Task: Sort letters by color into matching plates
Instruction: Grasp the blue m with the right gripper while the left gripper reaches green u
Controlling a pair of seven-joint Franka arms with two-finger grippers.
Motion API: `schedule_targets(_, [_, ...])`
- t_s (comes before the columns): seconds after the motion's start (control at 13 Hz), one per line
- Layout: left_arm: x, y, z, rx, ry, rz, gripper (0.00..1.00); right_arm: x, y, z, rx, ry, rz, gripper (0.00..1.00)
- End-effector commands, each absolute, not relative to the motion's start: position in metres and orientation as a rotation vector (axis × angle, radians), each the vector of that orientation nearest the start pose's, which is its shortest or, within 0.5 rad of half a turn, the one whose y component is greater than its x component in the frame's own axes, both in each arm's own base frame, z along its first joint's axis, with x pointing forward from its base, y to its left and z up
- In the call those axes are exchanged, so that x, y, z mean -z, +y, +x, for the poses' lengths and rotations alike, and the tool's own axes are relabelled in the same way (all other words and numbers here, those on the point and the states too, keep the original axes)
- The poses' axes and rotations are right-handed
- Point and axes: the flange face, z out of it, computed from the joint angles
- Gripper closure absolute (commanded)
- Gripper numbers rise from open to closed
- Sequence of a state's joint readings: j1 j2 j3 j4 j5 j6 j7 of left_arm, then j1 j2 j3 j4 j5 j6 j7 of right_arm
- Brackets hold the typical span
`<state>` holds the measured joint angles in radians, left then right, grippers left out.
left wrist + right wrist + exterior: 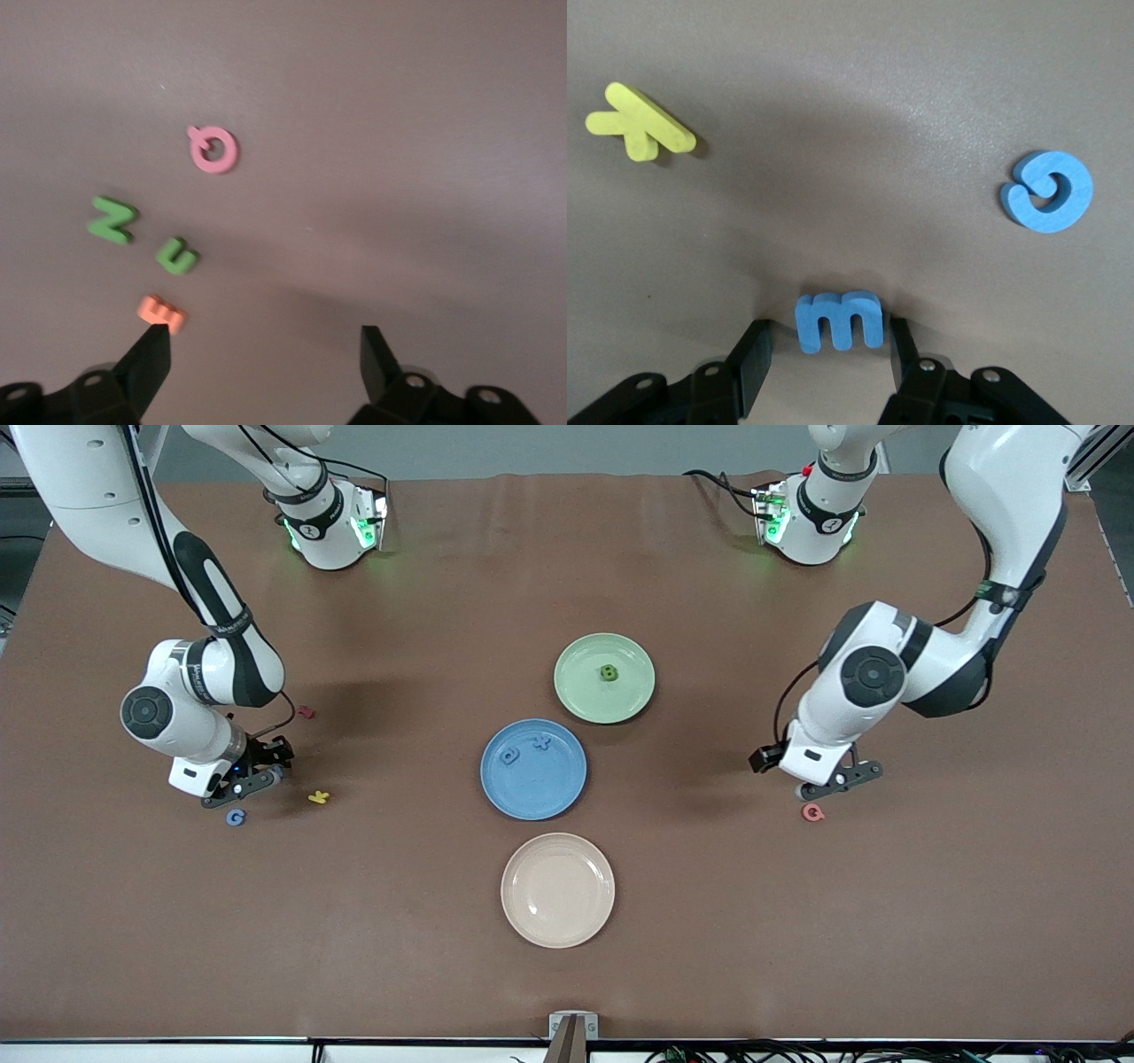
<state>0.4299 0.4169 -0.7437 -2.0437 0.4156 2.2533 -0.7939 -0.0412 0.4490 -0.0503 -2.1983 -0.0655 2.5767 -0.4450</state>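
The blue plate [567, 797] holds two blue letters [509, 756] [541, 742]. The green plate [576, 700] holds one green letter [609, 672]. My right gripper [244, 784] [830, 335] is open and low at the table, its fingers either side of a blue m [839, 320]. A blue G [235, 817] [1047, 190] and a yellow letter [318, 797] [640, 133] lie close by. My left gripper [842, 779] [263, 343] is open and empty, raised over the table. An orange letter [162, 312] lies below, with two green letters [112, 219] [177, 257] and a pink Q [812, 812] [213, 150] close by.
The cream plate [532, 921] stands empty, nearer the front camera than the blue plate. A red letter [306, 712] lies beside the right arm's wrist. The three plates sit in a row down the middle of the brown table.
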Motion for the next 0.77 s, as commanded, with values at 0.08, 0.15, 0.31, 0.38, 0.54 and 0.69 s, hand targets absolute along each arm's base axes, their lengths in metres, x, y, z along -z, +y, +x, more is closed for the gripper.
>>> schedule_targets(0.08, [-0.264,-0.119,0.567,-0.108,-0.061,-3.092,0.14,-0.163,-0.049,0.546,-0.083,-0.665,-3.097,0.50])
schedule_targets(0.15, [-0.257,-0.113,0.568,-0.131,-0.005,-3.103,0.16,-0.163,-0.048,0.546,-0.078,-0.667,-3.097,0.56])
schedule_targets(0.31, [-0.250,-0.107,0.567,-0.153,0.101,-3.111,0.19,-0.165,-0.047,0.548,-0.073,-0.669,-3.097,0.70])
schedule_targets(0.38, [-0.246,-0.106,0.566,-0.164,0.177,-3.112,0.23,-0.167,-0.044,0.549,-0.067,-0.675,-3.094,0.74])
schedule_targets(0.54, [-0.235,-0.101,0.566,-0.175,0.314,-3.089,0.33,-0.174,-0.042,0.553,-0.067,-0.676,-3.094,0.77])
schedule_targets(0.69, [-0.221,-0.095,0.567,-0.159,0.385,-3.060,0.39,-0.191,-0.035,0.563,-0.094,-0.690,-3.085,0.78])
